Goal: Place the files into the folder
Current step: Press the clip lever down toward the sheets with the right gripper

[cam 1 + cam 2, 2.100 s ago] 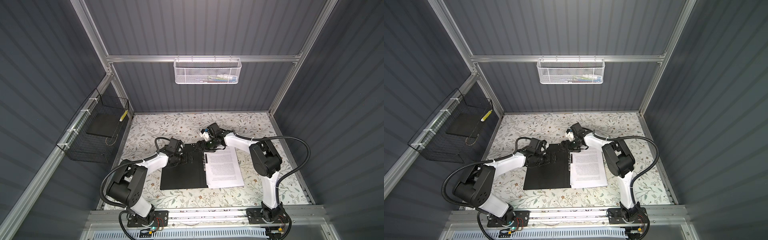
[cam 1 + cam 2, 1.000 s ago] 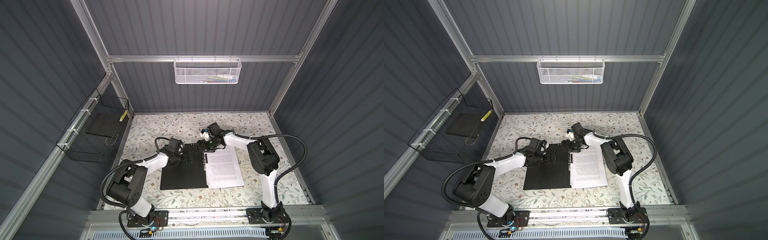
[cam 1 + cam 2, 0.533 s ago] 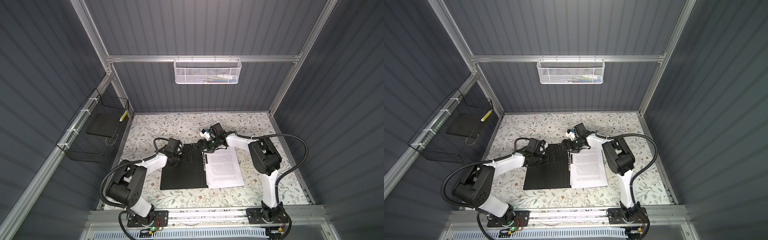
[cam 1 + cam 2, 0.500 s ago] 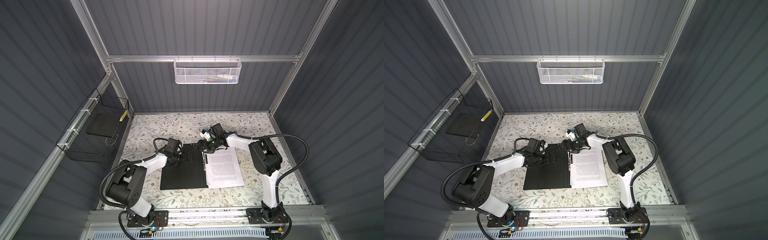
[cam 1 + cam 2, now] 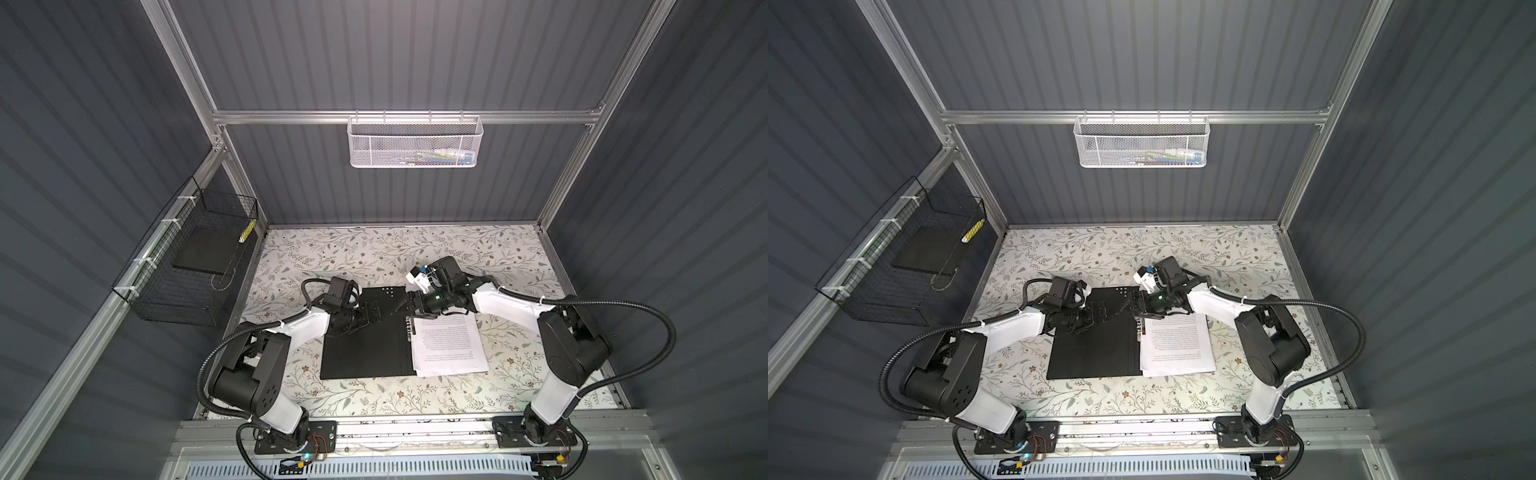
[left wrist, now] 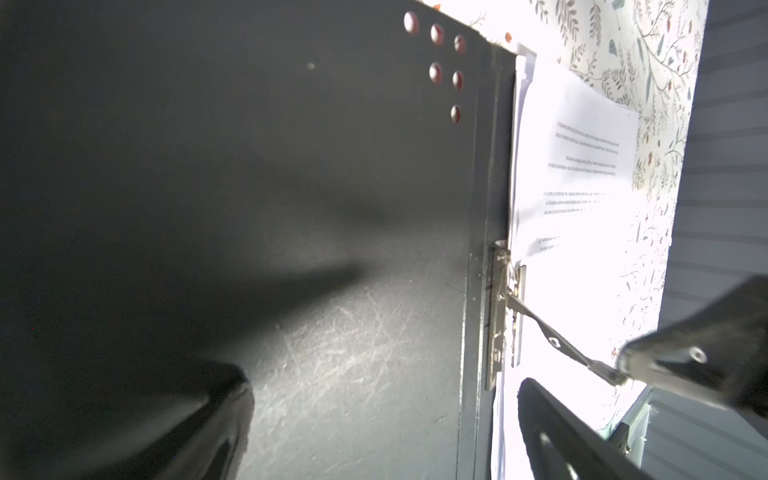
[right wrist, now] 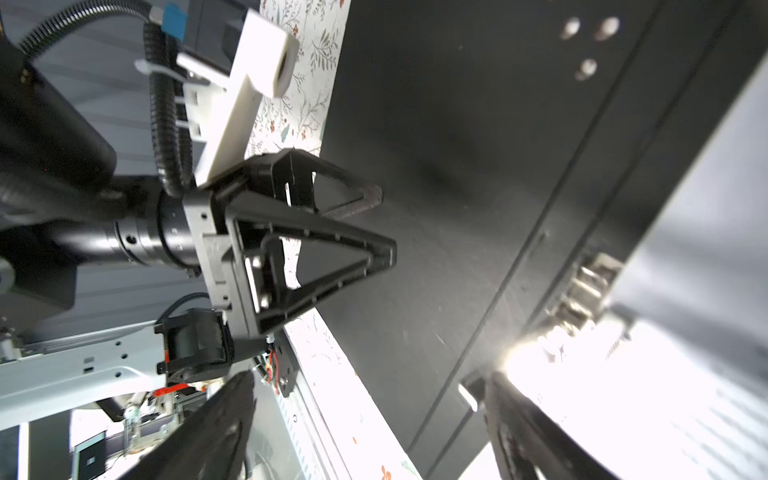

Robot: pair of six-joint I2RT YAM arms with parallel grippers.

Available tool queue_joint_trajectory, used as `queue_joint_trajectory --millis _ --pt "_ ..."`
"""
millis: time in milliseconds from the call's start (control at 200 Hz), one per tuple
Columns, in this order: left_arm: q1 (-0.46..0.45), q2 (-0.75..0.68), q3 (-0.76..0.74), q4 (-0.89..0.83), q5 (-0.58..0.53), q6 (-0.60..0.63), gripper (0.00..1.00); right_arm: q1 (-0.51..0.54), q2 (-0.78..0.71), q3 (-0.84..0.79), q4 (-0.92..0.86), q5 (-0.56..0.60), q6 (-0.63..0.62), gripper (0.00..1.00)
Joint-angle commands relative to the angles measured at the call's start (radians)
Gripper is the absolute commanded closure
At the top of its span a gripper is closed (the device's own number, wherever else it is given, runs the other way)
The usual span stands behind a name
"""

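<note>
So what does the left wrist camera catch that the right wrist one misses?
Only the left wrist view shows the clip's metal lever swung out, its tip meeting a finger of the right hand. Only the right wrist view shows the whole left hand, open over the folder. Both show the folder's black inside, its spine clip and the white files.

Both top views are sharp and evenly lit with hardly any shadows. The table [image 5: 374,249] is bright, the walls are pretty dim, and the frame posts [image 5: 183,58] splay outward toward the edges from the wide lens. Wrist cams are rougher: the files [image 6: 582,166] are blown out to white glare. The folder [image 6: 291,166] is murky except for one shiny scratched patch with a wedge shadow beside it. The fingers [image 6: 199,424] up close are just blurry blobs.
</note>
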Motion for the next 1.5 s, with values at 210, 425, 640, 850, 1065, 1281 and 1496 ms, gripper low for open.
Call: queue_joint_trajectory --millis 210,425,640,850,1065,1281,1496 --pt "0.005 -0.036 0.105 -0.246 -0.018 0.065 0.00 0.014 -0.189 -0.059 -0.102 0.413 0.201 0.01" --pt "-0.004 -0.074 0.129 -0.244 -0.093 0.056 0.00 0.041 -0.248 -0.099 -0.168 0.541 0.437 0.06" --pt "-0.008 -0.047 0.110 -0.211 -0.110 0.032 0.00 0.127 -0.178 -0.013 -0.285 0.613 0.713 0.53" --pt "-0.008 -0.039 0.080 -0.189 -0.129 0.024 0.00 0.151 -0.073 0.050 -0.259 0.572 0.834 0.62" --pt "-0.009 -0.034 0.051 -0.183 -0.163 0.016 0.00 0.159 -0.021 0.130 -0.287 0.578 0.869 0.69" --pt "-0.009 -0.026 0.018 -0.183 -0.202 0.002 0.01 0.160 0.009 0.144 -0.281 0.543 0.889 0.74" --pt "-0.009 -0.024 0.010 -0.173 -0.203 0.001 0.00 0.166 0.036 0.154 -0.295 0.527 0.902 0.79"
